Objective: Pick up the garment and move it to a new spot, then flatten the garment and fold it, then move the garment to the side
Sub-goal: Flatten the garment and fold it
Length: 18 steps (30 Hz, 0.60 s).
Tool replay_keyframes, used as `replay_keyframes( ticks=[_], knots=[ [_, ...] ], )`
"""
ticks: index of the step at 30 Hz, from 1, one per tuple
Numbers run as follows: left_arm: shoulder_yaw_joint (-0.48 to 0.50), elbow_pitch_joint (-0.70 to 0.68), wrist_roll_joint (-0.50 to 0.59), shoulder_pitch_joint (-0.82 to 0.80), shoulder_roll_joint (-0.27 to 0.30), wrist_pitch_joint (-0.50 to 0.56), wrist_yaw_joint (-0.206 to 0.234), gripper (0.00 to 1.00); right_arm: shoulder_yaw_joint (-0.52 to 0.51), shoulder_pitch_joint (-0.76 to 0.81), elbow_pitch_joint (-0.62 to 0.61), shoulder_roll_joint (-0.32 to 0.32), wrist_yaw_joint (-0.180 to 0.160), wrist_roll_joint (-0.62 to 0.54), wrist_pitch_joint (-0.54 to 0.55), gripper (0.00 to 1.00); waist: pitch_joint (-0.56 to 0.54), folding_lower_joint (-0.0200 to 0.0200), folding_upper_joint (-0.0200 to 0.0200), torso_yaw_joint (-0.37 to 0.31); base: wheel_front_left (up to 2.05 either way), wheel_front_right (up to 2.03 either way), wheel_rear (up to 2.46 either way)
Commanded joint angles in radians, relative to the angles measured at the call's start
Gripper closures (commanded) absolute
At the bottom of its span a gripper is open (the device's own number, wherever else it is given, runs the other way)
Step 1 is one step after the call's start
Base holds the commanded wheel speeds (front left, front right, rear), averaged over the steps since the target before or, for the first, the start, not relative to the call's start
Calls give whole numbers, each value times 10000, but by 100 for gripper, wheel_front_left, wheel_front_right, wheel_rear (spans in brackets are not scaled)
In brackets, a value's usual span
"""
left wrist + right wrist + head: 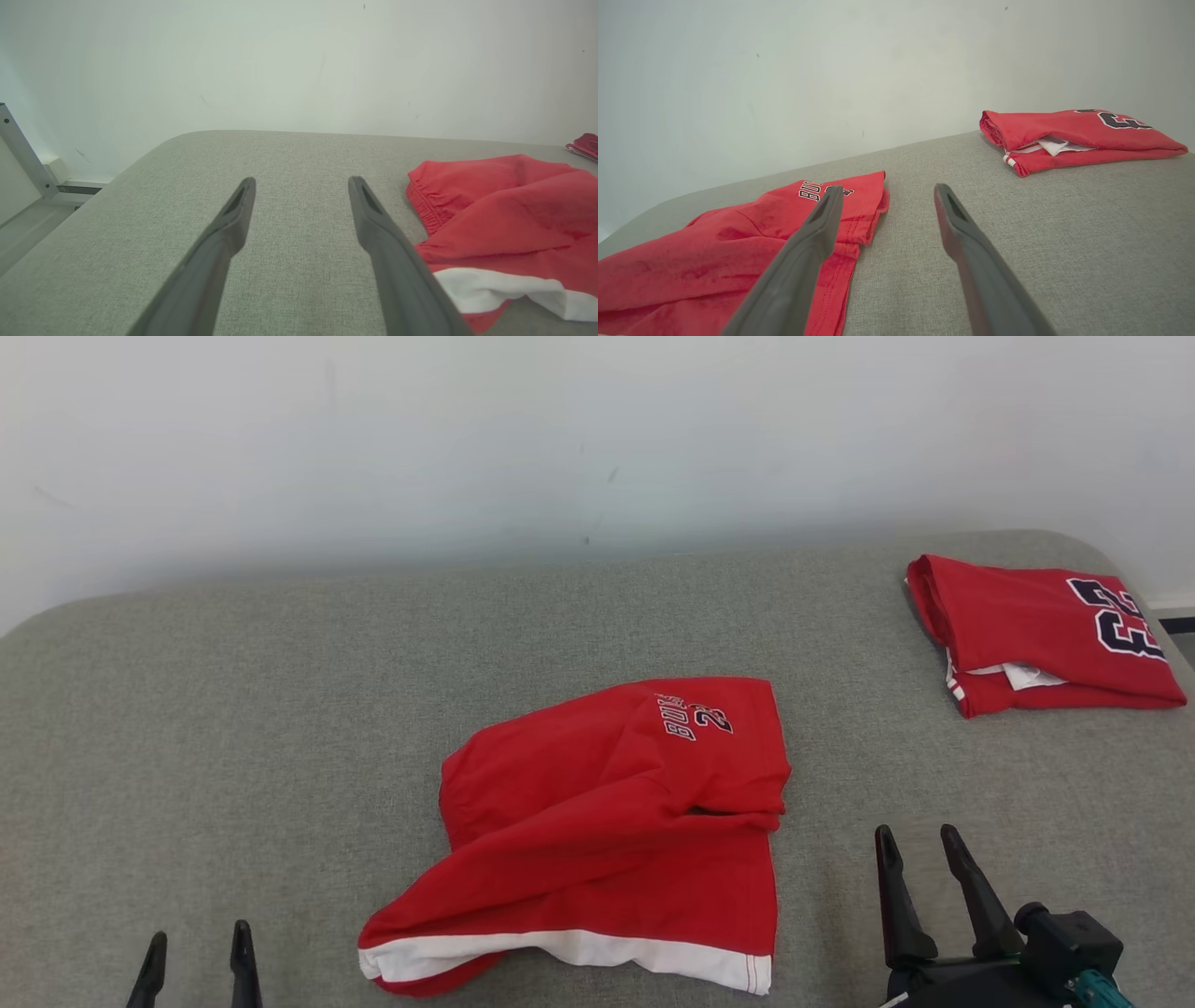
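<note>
Left gripper [198,959]: jaws wide apart, empty, touching nothing, over the bare grey desk [280,709] left of the red garment [607,821]; right gripper [917,859]: jaws equally wide, empty, just right of it; garment lies rumpled mid-desk, white hem nearest; folded red jersey [1036,635] far right.

Bright, soft, even light. The red shorts [616,821] cast just a thin dark shadow under their own fold — the wall [560,448] behind them looks hazy, washed pale. In the wrist views the fingers [373,224] blur toward the lens, and the edge of the grey surface [289,154] bows.
</note>
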Motion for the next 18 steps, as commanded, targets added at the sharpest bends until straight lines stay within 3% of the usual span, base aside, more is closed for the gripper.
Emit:
replay_keyframes(
  ticks=[1,18],
  knots=[
    [-77,86,-117,122,10,-29,-9,0,61,61,18,-18,-27,33,-43,0,-9,0,-1,8,0,0,0],
    [-3245,2102,-1959,-712,1370,-20,1,0,1653,23,1346,-42,-27,483,126,0,376,0,-1,138,0,0,0]
  ],
)
